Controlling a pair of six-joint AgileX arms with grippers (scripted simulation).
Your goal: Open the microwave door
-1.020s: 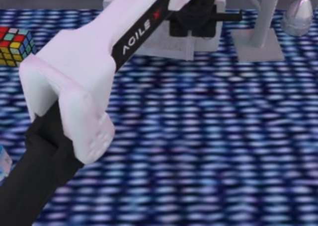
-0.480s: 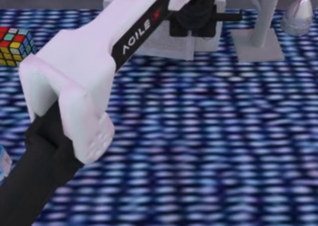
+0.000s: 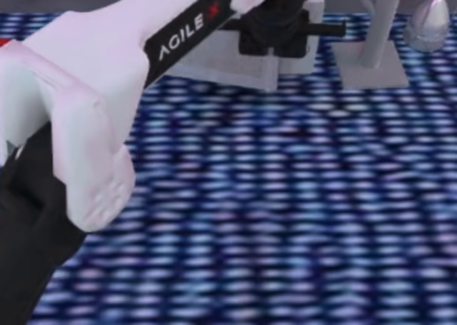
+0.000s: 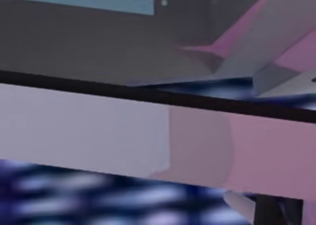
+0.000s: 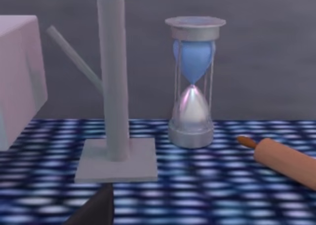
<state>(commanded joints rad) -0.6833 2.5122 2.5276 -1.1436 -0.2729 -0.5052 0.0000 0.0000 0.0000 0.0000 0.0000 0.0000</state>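
Note:
The microwave stands at the table's far edge, mostly hidden under my left arm; its pale side shows in the right wrist view. The microwave door is a light-grey panel angled out from the front, and it fills the left wrist view as a pale band with a dark edge. My left gripper is black, sits at the door's free edge and is shut on it. One pale fingertip shows beside the panel. My right gripper is parked off to the right, out of the top view.
A grey stand with a post is right of the microwave. A blue hourglass stands beyond it. A wooden rolling pin lies further right. The patterned blue cloth covers the table.
My left arm has swung to the left and now covers the coloured cube. The gripper stayed at the door's edge, and more of the angled door panel shows.

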